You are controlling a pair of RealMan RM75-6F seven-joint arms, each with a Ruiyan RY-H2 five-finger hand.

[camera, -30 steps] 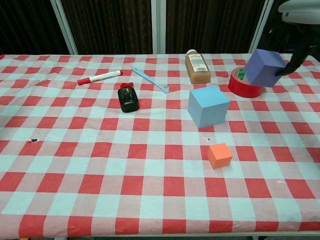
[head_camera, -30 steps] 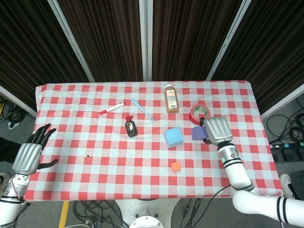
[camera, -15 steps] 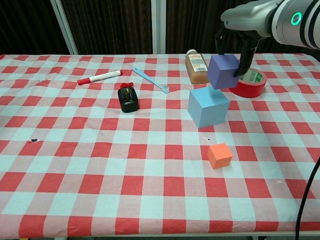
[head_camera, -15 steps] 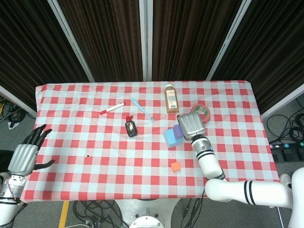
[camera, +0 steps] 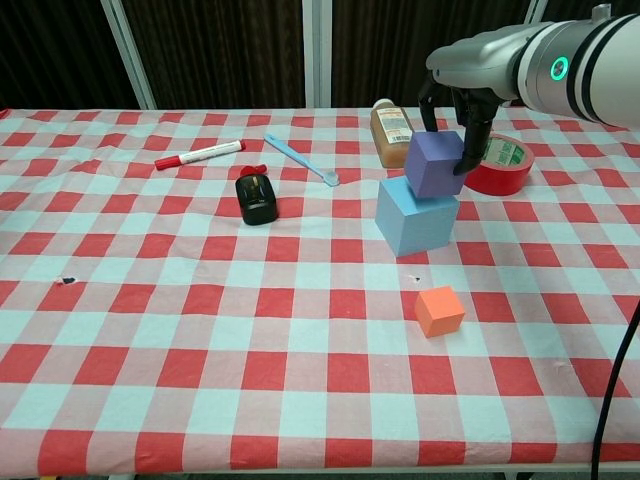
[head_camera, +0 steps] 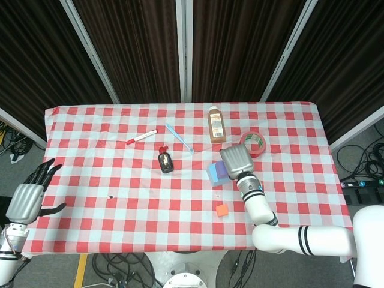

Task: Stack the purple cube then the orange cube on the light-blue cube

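Your right hand grips the purple cube atop the light-blue cube; your left hand hangs released, fingers spread, off the table's corner.

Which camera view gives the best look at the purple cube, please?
The chest view: the purple cube shows three faces, held by the right hand on the light-blue cube. In the head view only a sliver of it shows beside that hand.
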